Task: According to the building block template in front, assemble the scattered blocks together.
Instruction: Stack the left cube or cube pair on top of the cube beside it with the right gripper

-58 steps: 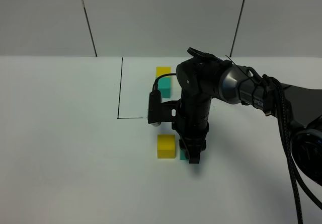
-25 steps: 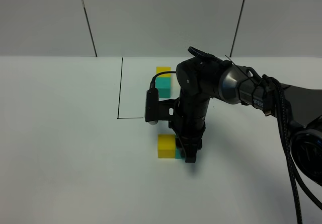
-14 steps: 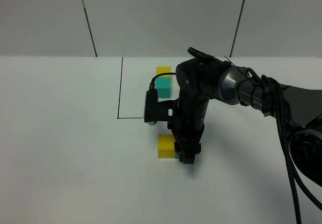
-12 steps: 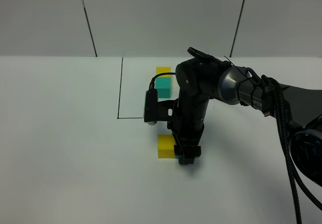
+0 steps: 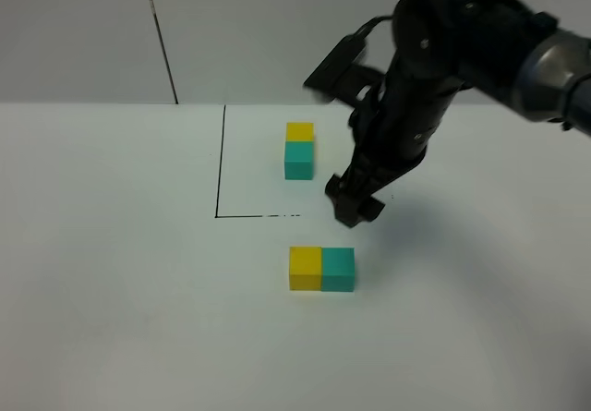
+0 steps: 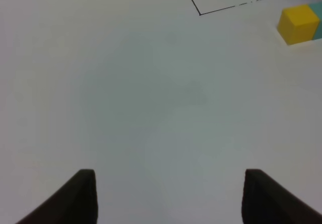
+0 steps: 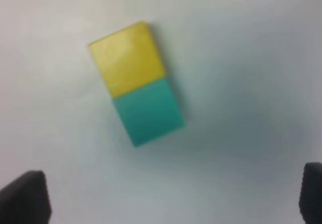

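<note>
pair joined, gripper clear

the yellow cube and teal cube sit touching on the white table, just outside the black outline around the smaller template pair. the right gripper hangs nearby, jaws spread, empty. the left gripper is spread too; its camera crops the teal cube.

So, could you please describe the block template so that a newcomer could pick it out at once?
On the white table, find the black corner line. Inside it sits the building block template, yellow behind teal. The scattered blocks lie outside the line, side by side.
</note>
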`<state>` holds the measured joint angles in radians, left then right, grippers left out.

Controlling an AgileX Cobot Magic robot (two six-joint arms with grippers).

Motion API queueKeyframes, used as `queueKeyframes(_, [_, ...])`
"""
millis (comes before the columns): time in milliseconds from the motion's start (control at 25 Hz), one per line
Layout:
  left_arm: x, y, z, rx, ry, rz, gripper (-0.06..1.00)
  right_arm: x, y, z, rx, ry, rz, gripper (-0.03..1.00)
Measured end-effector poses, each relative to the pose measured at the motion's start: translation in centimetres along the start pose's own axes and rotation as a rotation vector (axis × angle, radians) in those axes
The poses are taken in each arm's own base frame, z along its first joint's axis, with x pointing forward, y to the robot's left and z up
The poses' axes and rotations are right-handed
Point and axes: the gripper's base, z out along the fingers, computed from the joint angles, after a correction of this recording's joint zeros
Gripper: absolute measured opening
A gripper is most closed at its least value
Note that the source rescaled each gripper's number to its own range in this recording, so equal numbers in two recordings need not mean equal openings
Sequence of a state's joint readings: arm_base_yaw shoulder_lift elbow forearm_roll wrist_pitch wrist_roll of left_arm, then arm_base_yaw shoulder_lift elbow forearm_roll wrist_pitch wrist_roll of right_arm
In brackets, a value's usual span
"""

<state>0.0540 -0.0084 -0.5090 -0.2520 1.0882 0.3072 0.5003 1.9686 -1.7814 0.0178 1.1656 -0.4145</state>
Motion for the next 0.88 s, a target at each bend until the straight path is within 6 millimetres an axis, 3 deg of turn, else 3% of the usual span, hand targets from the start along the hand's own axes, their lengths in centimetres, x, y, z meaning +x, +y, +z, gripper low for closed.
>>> queueKeyframes(160, [0.0,0.0,0.0,0.000,0.000,0.000,0.38,2.7,-2.4,-4.3,0.163,-0.082,0.286,1.00])
queueKeyframes(360, [0.0,0.0,0.0,0.000,0.000,-0.001,0.38,7.3,-2.3,-8.2,0.308,-0.305,0.490,1.00])
queueKeyframes(640, [0.0,0.0,0.0,0.000,0.000,-0.001,0.38,14.2,0.2,-9.4,0.441,-0.519,0.663,1.00])
queueKeyframes(760, [0.0,0.0,0.0,0.000,0.000,-0.001,0.38,15.8,0.6,-9.3,0.469,-0.530,0.711,1.00])
queueKeyframes(880, [0.0,0.0,0.0,0.000,0.000,-0.001,0.38,16.0,0.7,-9.3,0.481,-0.529,0.713,1.00])
